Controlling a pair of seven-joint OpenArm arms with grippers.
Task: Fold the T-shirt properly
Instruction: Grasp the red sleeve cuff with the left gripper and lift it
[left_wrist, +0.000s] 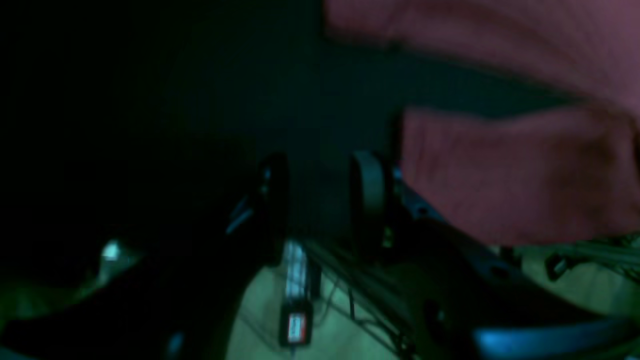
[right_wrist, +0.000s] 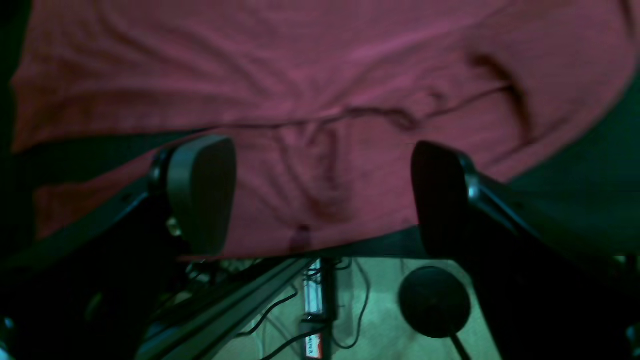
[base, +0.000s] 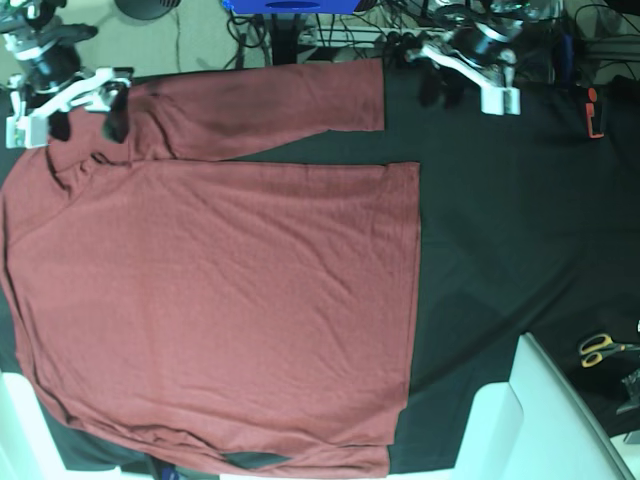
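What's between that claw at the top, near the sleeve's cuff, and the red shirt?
Only bare black cloth. In the base view the left gripper hangs just past the T-shirt sleeve's cuff, with nothing between them.

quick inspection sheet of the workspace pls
surface: black cloth covers the table
job's things: T-shirt spread flat, one sleeve laid along the top edge
clutter: scissors at far right, white panel at the bottom corner
grippers: right gripper wide open over the shirt; left gripper slightly open beside the sleeve cuff
cables: wires on the floor past the table edge
surroundings: blue object and other gear past the table's top edge
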